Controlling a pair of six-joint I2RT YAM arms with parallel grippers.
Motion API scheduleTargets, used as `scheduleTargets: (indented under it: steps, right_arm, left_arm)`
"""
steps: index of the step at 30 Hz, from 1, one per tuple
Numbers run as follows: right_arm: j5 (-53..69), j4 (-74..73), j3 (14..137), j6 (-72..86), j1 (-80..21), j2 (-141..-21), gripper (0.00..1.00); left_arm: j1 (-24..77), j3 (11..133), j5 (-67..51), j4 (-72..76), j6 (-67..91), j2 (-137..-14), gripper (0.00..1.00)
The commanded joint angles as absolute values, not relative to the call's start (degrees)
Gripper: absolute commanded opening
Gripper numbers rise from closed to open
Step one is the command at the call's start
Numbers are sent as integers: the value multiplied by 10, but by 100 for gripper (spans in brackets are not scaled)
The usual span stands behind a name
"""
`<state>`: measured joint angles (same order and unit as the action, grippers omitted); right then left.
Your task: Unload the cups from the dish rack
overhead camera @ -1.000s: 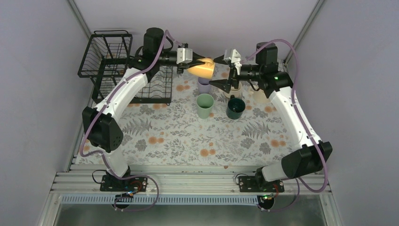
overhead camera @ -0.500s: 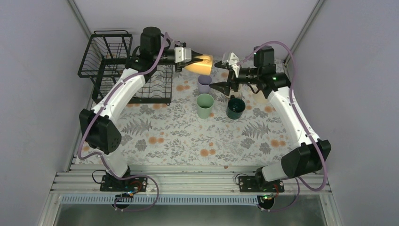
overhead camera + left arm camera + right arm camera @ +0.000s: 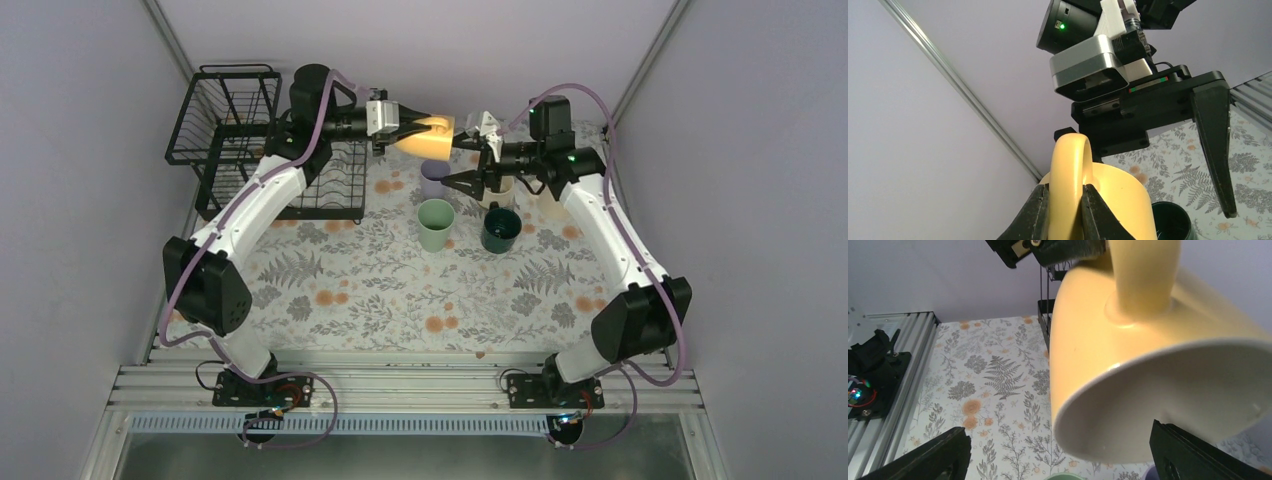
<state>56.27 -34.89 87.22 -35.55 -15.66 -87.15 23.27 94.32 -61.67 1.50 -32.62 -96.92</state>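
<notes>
— Any lettering, numbers or brand marks?
— None legible. The yellow mug in my left gripper: plain glaze. The grey housing just ahead of my fingers: bare, with only a green light above it.

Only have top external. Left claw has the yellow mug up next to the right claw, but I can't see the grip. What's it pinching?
Observer: In the left wrist view, the left claw is shut on the handle of the yellow mug, with one finger on each side of the loop.
Operator: Mug's mouth pointing where?
Observer: In the right wrist view, the mouth faces that camera. The inside is pale and empty.
Operator: Right claw on it yet?
Observer: The right claw is open, with its fingers wide apart. One finger is clear of the mug. The other overlaps the rim in the picture, so I can't tell if it touches.
</notes>
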Motion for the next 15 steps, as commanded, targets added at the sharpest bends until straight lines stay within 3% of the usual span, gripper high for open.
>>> scheduleTargets:
  steps: [1,6,15]
  right_arm:
    - [618,-350,901,-358,-157,-885,92]
    - [642,-352,921,-352,-158,-901,81]
    - [690,-424,1001,-372,-166,-949,35]
  left_arm:
    - [230,942,-653,126,-281,-957,2]
    - [230,935,-657,171,-243,-965,2]
    - [230,923,-661,195,-224,-969,2]
